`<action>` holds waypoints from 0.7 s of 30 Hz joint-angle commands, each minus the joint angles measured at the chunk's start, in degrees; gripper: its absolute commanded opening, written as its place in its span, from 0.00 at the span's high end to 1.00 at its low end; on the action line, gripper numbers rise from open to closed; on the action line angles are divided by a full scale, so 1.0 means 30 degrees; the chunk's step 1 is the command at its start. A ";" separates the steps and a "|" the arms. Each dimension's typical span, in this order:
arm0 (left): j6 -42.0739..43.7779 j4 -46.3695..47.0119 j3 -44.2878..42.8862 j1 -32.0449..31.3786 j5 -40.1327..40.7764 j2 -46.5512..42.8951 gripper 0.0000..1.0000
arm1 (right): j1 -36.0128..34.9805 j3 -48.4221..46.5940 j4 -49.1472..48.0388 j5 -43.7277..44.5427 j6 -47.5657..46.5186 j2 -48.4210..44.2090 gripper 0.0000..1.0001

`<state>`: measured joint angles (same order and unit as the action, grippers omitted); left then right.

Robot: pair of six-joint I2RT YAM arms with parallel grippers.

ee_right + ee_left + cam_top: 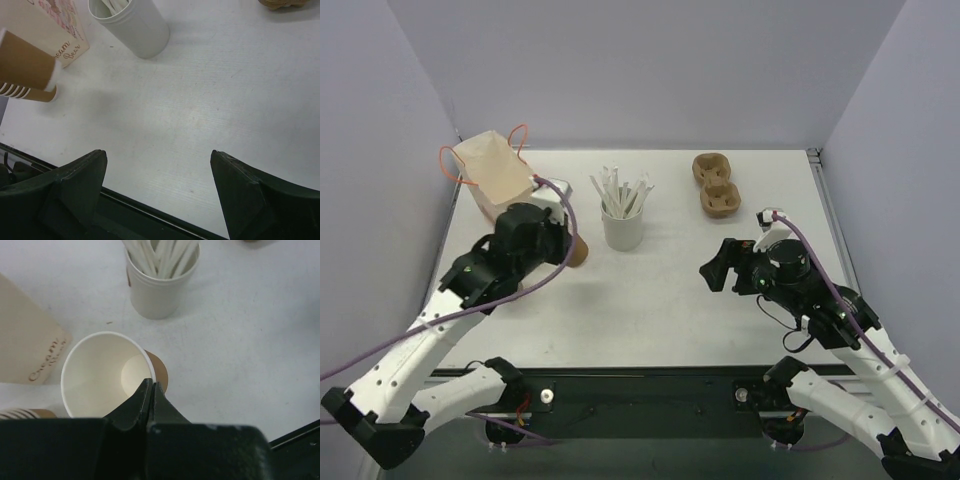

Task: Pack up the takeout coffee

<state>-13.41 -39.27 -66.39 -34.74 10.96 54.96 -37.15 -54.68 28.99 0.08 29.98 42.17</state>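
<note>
jaws of left arm (pixel 430 335) pinch rim of tilted paper cup (pixel 100 377).

Seen from overhead, the left arm (pixel 510 255) hid most of a brown paper cup (pixel 580 250); the pulp carrier (pixel 287 4) was cropped by the right wrist view's top edge.

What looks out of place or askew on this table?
The lidless brown paper cup is tipped steeply, its empty white inside showing, with the left gripper pinching its rim. A cup stack beside it appears to stand upright. Nothing looks spilled.
</note>
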 commanded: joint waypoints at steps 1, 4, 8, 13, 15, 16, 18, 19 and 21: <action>-0.1651 0.3649 0.1299 -0.2185 0.1265 0.2154 1.00 | 0.0078 -0.0349 0.0442 0.1467 0.0232 -0.0492 0.12; -0.2179 0.4734 0.1593 -0.4001 0.2841 0.4233 1.00 | 0.0135 -0.0232 0.0647 0.2081 0.0261 -0.0786 0.12; -0.1918 0.5703 0.1447 -0.5848 0.4370 0.6988 1.00 | 0.0136 -0.0115 0.0853 0.2786 0.0378 -0.1546 0.12; -0.1887 0.6174 0.0920 -0.7666 0.5718 0.9393 1.00 | 0.0136 0.0265 0.1058 0.3489 0.0262 -0.2367 0.12; -0.2178 0.6407 0.0977 -0.8133 0.5838 0.9890 1.00 | 0.0136 0.0354 0.1204 0.3782 0.0203 -0.2690 0.12; -0.2268 0.6583 0.1036 -0.8252 0.5809 1.0009 1.00 | 0.0136 0.0441 0.1234 0.3899 0.0203 -0.2806 0.12; -0.2560 0.7138 0.1358 -0.8515 0.5315 1.0273 1.00 | 0.0107 0.0558 0.1292 0.4192 0.0232 -0.3041 0.12; -0.2649 0.7344 0.1417 -0.8575 0.5050 1.0361 1.00 | 0.0136 0.0646 0.1293 0.4280 0.0232 -0.3100 0.12; -0.2707 0.7813 0.1651 -0.8634 0.3912 1.0566 0.94 | 0.0136 0.0705 0.1322 0.4428 0.0262 -0.3188 0.12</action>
<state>-19.59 -22.46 -61.34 -60.03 25.34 86.17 -37.15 -52.73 32.36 10.13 30.41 35.31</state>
